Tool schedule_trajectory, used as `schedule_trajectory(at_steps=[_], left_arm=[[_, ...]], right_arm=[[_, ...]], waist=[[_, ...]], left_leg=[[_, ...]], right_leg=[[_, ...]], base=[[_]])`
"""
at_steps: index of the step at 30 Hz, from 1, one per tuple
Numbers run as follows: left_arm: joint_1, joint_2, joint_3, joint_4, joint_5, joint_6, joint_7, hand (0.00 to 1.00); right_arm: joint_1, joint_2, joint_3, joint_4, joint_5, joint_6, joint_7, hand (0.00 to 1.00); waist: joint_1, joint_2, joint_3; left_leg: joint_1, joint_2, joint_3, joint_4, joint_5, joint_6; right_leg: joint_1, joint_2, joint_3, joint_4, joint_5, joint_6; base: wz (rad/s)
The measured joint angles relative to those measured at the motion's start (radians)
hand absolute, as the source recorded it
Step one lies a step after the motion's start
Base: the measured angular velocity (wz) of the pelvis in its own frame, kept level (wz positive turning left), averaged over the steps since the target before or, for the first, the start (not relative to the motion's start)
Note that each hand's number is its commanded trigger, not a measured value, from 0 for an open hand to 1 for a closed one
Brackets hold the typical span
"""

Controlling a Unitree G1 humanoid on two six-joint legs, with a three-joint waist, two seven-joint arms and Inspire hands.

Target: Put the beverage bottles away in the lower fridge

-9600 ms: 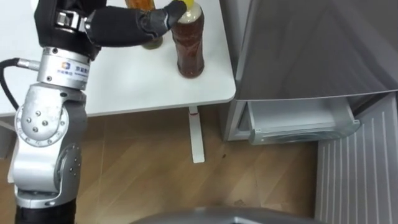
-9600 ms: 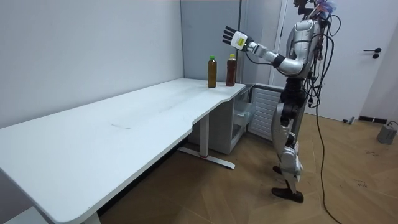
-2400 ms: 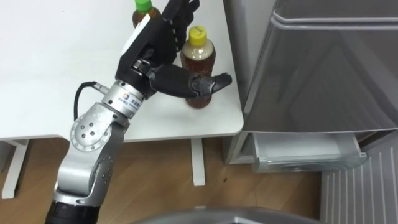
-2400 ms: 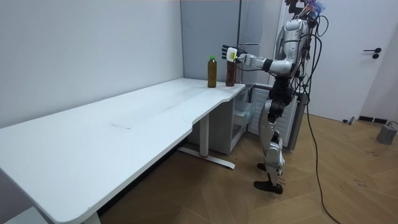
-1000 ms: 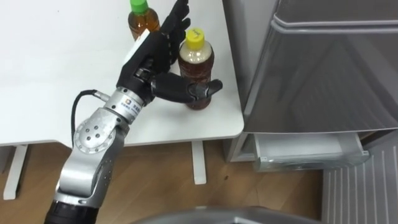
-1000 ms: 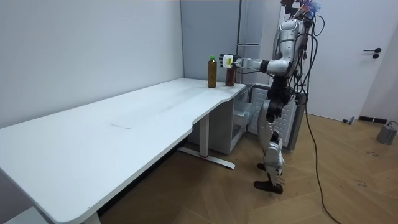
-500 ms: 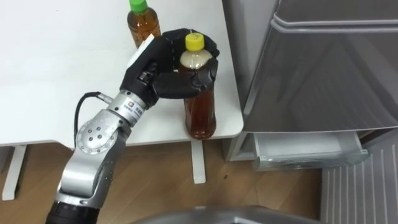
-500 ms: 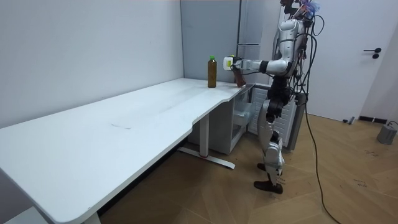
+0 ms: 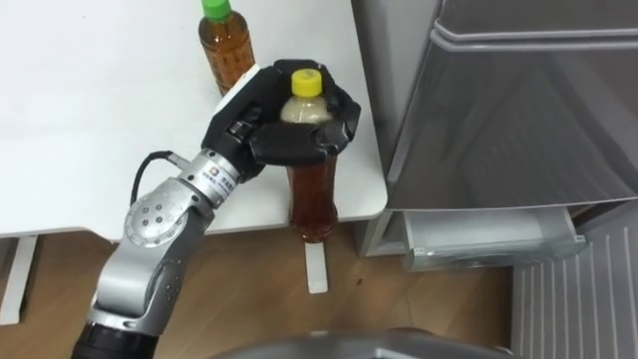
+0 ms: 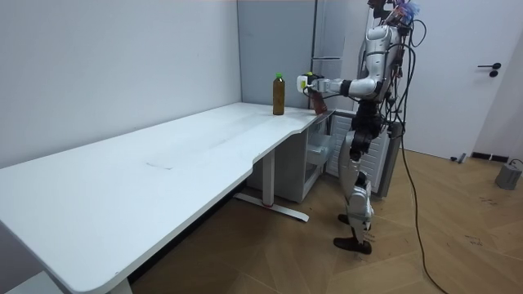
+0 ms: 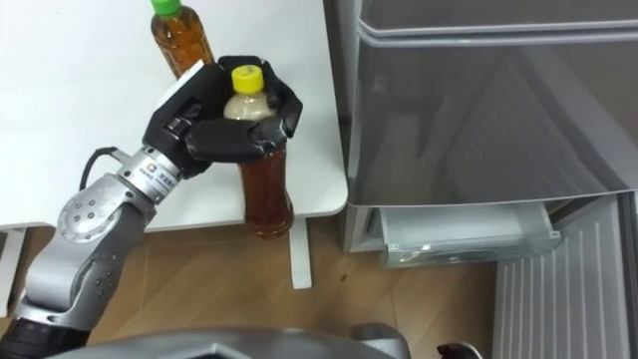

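The left hand is clenched around the shoulder of the yellow-capped bottle. The base of this bottle hangs past the near edge of the white table, at the corner next to the fridge. The green-capped bottle stands on the table behind it. The lower drawer is open above bare floor.

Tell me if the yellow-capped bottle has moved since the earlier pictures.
Yes. The left hand has lifted the yellow-capped bottle off the table, away from the green-capped bottle.
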Motion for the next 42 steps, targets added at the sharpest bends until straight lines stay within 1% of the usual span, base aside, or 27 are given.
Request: schedule_trajectory(at_steps=[2,5,8,10,13,15,16,18,19,21,25,29,34,36,37,38,40,42], left_arm=[[0.0,0.0,-0.012,-0.004,-0.019,0.0,0.0,1.0],[-0.003,0.001,-0.034,-0.005,-0.056,0.0,-0.002,1.0],[-0.012,0.002,-0.036,-0.017,-0.089,0.001,-0.006,1.0],[-0.019,0.002,-0.033,-0.028,-0.119,0.001,-0.02,1.0],[-0.02,0.002,-0.031,-0.055,-0.169,0.001,-0.048,1.0],[-0.02,0.003,-0.03,-0.063,-0.224,0.001,-0.077,1.0],[-0.02,0.003,-0.03,-0.064,-0.244,0.001,-0.083,1.0],[-0.02,0.003,-0.03,-0.072,-0.318,0.001,-0.093,1.0],[-0.02,0.003,-0.03,-0.078,-0.334,0.001,-0.094,1.0],[-0.021,0.003,-0.031,-0.106,-0.394,0.001,-0.111,1.0],[-0.021,0.003,-0.031,-0.123,-0.457,0.001,-0.129,1.0],[-0.021,0.004,-0.03,-0.118,-0.459,0.001,-0.13,1.0],[-0.021,0.017,-0.03,-0.112,-0.439,0.001,-0.13,1.0],[-0.021,0.022,-0.031,-0.112,-0.364,0.004,-0.13,1.0],[-0.021,0.023,-0.031,-0.112,-0.346,0.007,-0.13,1.0],[-0.021,0.024,-0.03,-0.112,-0.322,0.016,-0.131,1.0],[-0.02,0.025,-0.031,-0.111,-0.3,0.023,-0.133,1.0],[-0.02,0.034,-0.034,-0.11,-0.272,0.023,-0.139,1.0]], right_arm=[[0.0,0.0,0.001,0.0,0.012,-0.002,-0.005,0.0],[-0.001,0.0,0.007,0.0,0.03,-0.002,-0.022,0.0],[-0.005,0.0,0.008,-0.003,0.036,-0.002,-0.023,0.0],[-0.005,0.0,0.008,-0.003,0.036,-0.001,-0.023,0.0],[-0.006,0.0,0.007,-0.005,0.05,-0.002,-0.025,0.0],[-0.005,0.0,0.007,-0.004,0.068,-0.001,-0.025,0.0],[-0.004,0.0,0.007,-0.004,0.069,-0.001,-0.025,0.0],[-0.004,0.0,0.007,-0.003,0.068,-0.002,-0.031,0.0],[-0.004,0.0,0.007,-0.003,0.068,-0.002,-0.033,0.0],[-0.003,0.0,0.007,0.0,0.069,-0.002,-0.034,0.0],[-0.002,0.0,0.006,0.001,0.075,-0.002,-0.034,0.0],[-0.005,0.0,-0.007,-0.005,0.095,-0.002,-0.034,0.0],[-0.018,0.0,-0.012,-0.006,0.14,-0.001,-0.032,0.0],[-0.023,-0.002,-0.012,-0.038,0.156,-0.002,-0.03,0.0],[-0.023,-0.002,-0.012,-0.048,0.156,-0.003,-0.029,0.0],[-0.024,-0.002,-0.012,-0.063,0.159,-0.003,-0.026,0.0],[-0.023,-0.005,-0.012,-0.086,0.176,-0.003,-0.018,0.0],[-0.036,-0.011,-0.007,-0.096,0.176,-0.004,0.005,0.0]], waist=[[-0.004,-0.001,0.0007],[-0.008,0.0,-0.0003],[-0.015,-0.003,-0.0005],[-0.015,-0.008,-0.0035],[-0.018,-0.011,-0.0039],[-0.019,-0.01,-0.0042],[-0.019,-0.01,-0.0041],[-0.021,-0.011,-0.0035],[-0.022,-0.011,-0.0035],[-0.024,-0.011,-0.0034],[-0.023,-0.013,-0.0025],[-0.019,-0.014,-0.0016],[-0.017,-0.012,-0.0027],[-0.015,-0.011,-0.0032],[-0.015,-0.011,-0.0031],[-0.012,-0.012,-0.0024],[-0.01,-0.013,-0.0014],[-0.012,-0.013,-0.001]], left_leg=[[-0.001,0.0,-0.001,0.0,0.0,0.0],[-0.006,0.0,-0.001,0.0,0.0,0.0],[-0.015,0.0,-0.003,0.005,0.0,0.0],[-0.015,0.0,-0.004,0.011,0.0,0.0],[-0.015,0.0,-0.007,0.015,0.0,0.0],[-0.015,0.0,-0.007,0.016,0.0,0.0],[-0.015,0.0,-0.007,0.017,0.0,0.0],[-0.02,0.0,-0.007,0.029,0.0,0.0],[-0.023,0.0,-0.007,0.031,0.0,0.0],[-0.024,0.0,-0.005,0.032,0.0,0.0],[-0.017,0.001,-0.004,0.031,0.0,0.0],[-0.015,0.002,-0.002,0.029,0.0,0.0],[-0.018,0.002,-0.002,0.029,0.0,0.0],[-0.019,0.002,-0.001,0.028,0.0,0.0],[-0.02,0.003,-0.001,0.029,0.0,0.0],[-0.021,0.003,0.0,0.029,0.0,0.0],[-0.023,0.003,0.0,0.029,0.0,0.0],[-0.023,0.003,0.0,0.029,0.0,0.0]], right_leg=[[0.0,0.0,-0.002,-0.001,0.0,0.0],[0.0,0.0,-0.002,-0.001,0.0,0.0],[-0.004,-0.001,-0.006,0.001,0.0,0.0],[-0.001,-0.001,-0.004,0.001,0.0,0.0],[0.0,-0.002,-0.004,0.002,0.001,-0.001],[0.0,-0.004,-0.004,0.003,0.001,-0.001],[0.001,-0.003,-0.004,0.004,0.001,-0.001],[0.001,-0.003,-0.001,0.006,0.001,-0.001],[0.0,-0.003,-0.001,0.006,0.001,-0.001],[-0.002,-0.004,-0.001,0.006,0.001,-0.002],[-0.003,-0.003,0.002,0.004,0.001,-0.002],[-0.004,0.0,0.01,0.005,0.001,-0.002],[-0.005,-0.001,0.008,0.005,0.002,-0.002],[-0.002,0.002,0.01,0.006,0.004,-0.002],[-0.002,0.002,0.01,0.006,0.005,-0.002],[-0.003,0.003,0.01,0.005,0.006,-0.003],[-0.004,0.003,0.01,0.003,0.007,-0.003],[-0.005,0.003,0.011,0.002,0.007,-0.003]], base=[[0.02],[0.0],[0.01],[0.0],[0.0],[0.0],[0.0],[0.0],[0.03],[0.05],[-0.01],[-0.02],[0.0],[0.0],[0.0],[0.0],[0.0],[-0.04]])
